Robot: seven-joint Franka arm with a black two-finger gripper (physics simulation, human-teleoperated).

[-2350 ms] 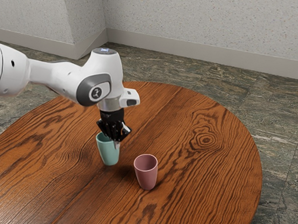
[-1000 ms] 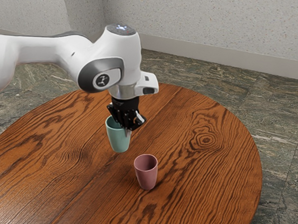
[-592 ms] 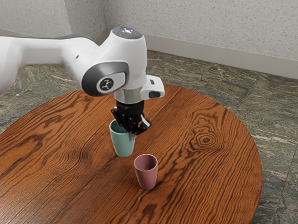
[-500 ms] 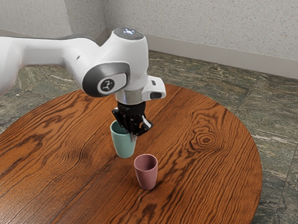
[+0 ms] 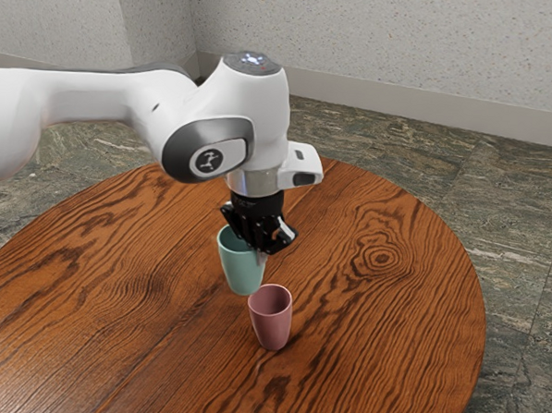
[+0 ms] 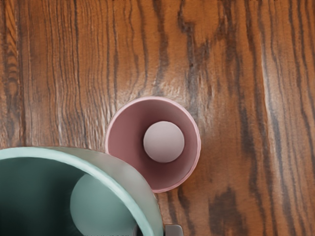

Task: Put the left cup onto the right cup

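Smooth teal tapered cup (image 5: 239, 267) held off the table, just beside the matte pink tapered cup (image 5: 270, 315).
White arm (image 5: 96, 105) reaches in from the exterior view's left, wrist pointing straight down. Black two-finger gripper (image 5: 258, 243): jaws narrow, pinching the teal cup's rim wall, contact partly hidden by the rim. Pink cup stands upright on the round glossy wood-grain table (image 5: 393, 268). Wrist view: teal cup (image 6: 54, 191) overlaps the pink cup's (image 6: 162, 141) edge and is cut off by the frame.

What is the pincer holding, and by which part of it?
The pincer holds the green cup by its rim, on the side toward the exterior view's right.
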